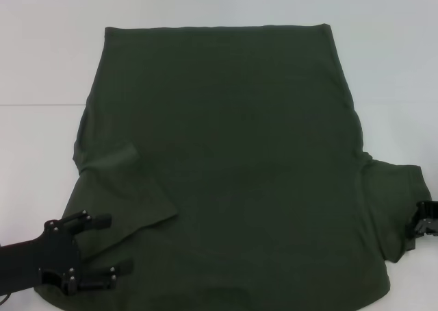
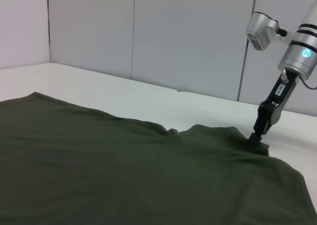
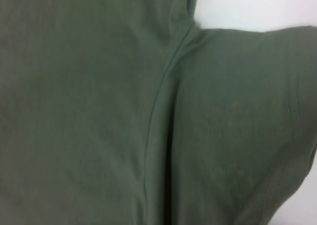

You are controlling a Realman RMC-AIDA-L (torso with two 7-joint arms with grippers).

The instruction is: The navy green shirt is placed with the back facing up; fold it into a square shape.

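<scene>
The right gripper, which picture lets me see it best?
The left wrist view: the right gripper shows there from the side, tip down on the sleeve of the navy green shirt. The head view only catches part of it at the picture's edge. The right wrist view shows only shirt cloth and some white table.

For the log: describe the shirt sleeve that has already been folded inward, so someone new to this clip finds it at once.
Start at the white table and the large dark olive-green cotton T-shirt spread plain side up on it. Go to the shirt's near corner on the robot's left, by the black left gripper. There the folded sleeve lies as a flap on the body, while the other sleeve, by the right gripper, sticks out flat.
</scene>
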